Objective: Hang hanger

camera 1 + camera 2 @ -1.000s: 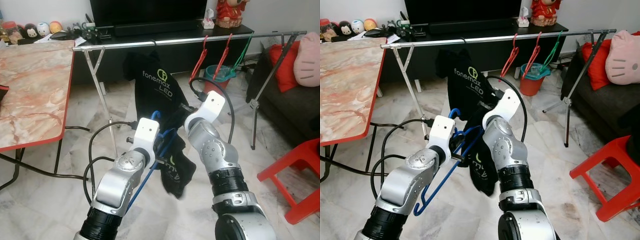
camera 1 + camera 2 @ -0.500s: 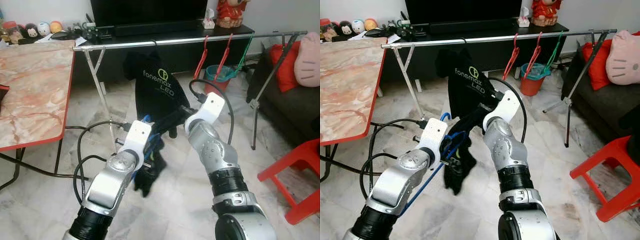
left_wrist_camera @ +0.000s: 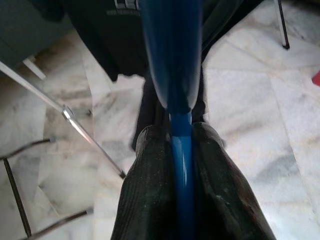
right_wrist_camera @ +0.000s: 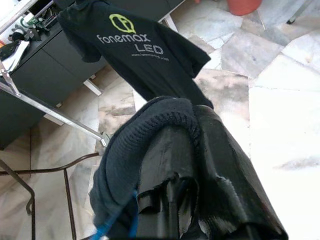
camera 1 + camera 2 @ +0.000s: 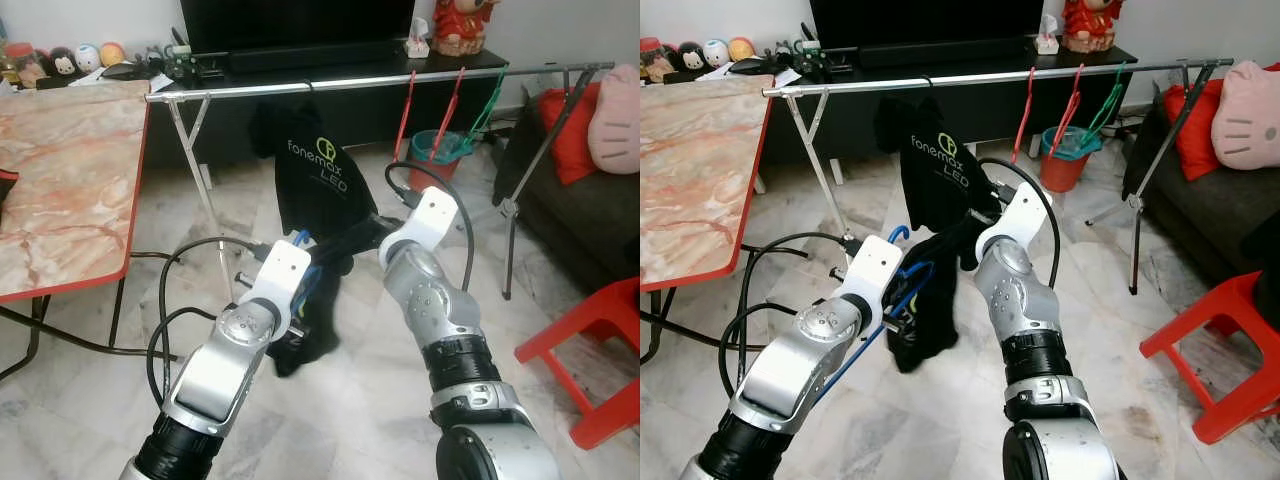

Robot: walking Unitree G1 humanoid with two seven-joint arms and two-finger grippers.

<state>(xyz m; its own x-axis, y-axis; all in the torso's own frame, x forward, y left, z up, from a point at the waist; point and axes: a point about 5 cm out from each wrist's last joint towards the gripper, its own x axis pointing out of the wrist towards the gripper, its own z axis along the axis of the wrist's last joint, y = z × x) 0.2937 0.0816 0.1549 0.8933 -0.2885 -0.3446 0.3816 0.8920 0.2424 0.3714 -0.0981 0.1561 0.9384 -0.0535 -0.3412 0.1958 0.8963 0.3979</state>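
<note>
Left wrist view: left claw [image 3: 182, 150] clamps blue hanger [image 3: 172, 55] | right claw [image 4: 175, 145] grasps dark garment [image 4: 150, 125]

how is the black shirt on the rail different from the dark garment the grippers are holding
The black shirt hangs spread flat on the rail, its green-and-white logo readable; the dark garment hangs bunched below it, with only a bit of print in view. The shirt is untouched; the garment drapes over the right gripper. Both are dark fabric.
</note>
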